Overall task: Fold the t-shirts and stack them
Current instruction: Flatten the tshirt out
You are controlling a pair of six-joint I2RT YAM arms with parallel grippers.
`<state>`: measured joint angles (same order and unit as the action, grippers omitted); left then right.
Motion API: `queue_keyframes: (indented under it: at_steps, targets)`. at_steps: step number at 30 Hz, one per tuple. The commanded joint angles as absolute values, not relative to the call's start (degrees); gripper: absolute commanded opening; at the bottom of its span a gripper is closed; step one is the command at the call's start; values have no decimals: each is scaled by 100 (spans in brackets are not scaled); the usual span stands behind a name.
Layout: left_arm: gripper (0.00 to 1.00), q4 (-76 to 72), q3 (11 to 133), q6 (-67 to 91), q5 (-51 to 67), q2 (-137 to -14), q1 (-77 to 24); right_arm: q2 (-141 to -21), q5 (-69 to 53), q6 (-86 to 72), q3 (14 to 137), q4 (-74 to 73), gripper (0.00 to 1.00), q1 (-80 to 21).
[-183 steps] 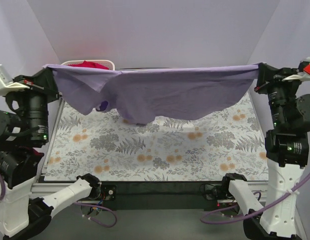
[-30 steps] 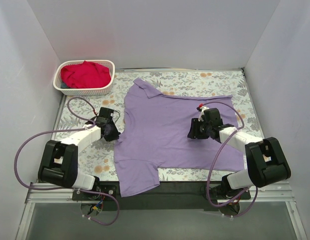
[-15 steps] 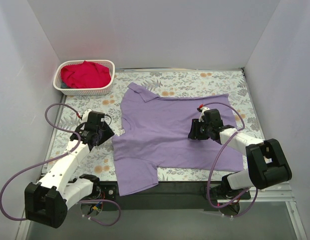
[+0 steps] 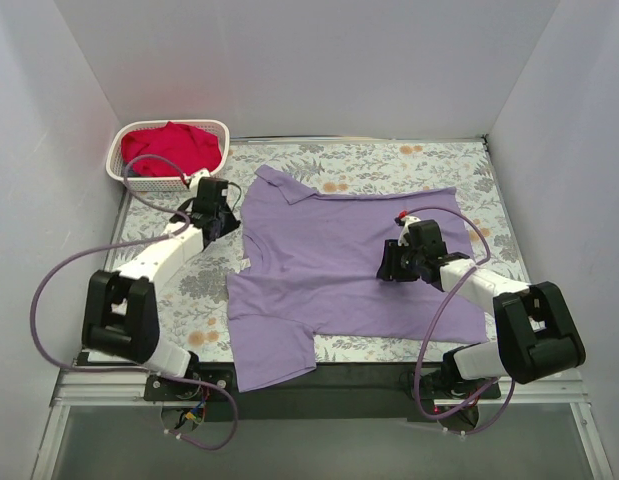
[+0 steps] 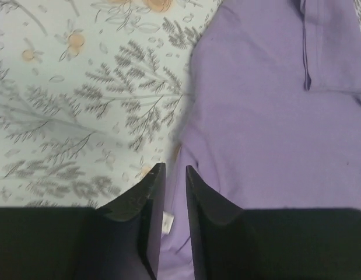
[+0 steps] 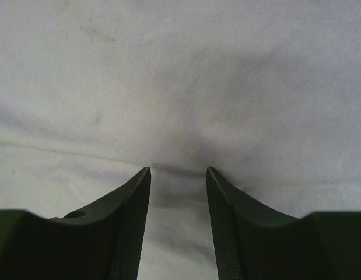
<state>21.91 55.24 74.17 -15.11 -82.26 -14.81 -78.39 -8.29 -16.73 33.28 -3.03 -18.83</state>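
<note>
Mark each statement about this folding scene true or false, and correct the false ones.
1. The lavender t-shirt lies spread out on the table. True.
2. The red t-shirt lies on the table beside the basket. False: it sits inside the white basket.
3. The right end effector is over the lavender t-shirt, with its fingers apart. True.
4. The left end effector grips the red t-shirt. False: it is at the lavender t-shirt's left edge and holds nothing.
</note>
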Motion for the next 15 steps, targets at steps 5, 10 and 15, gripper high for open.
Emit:
queue_keyframes:
  at_steps: [5, 10, 15]
  targets:
    - [20, 1196, 6573, 6549, -1390, -9825, -1433, -7813, -721, -1617, 3085, -694, 43, -1881]
    - [15, 1116, 7066, 6477, -1108, -10555, -1459, -7901, -738, -1608, 3120, -677, 43, -1890]
    - [4, 1125, 7365, 6486, -1125, -11003, -1756, -7945, -738, -1600, 3103, -668, 42, -1890]
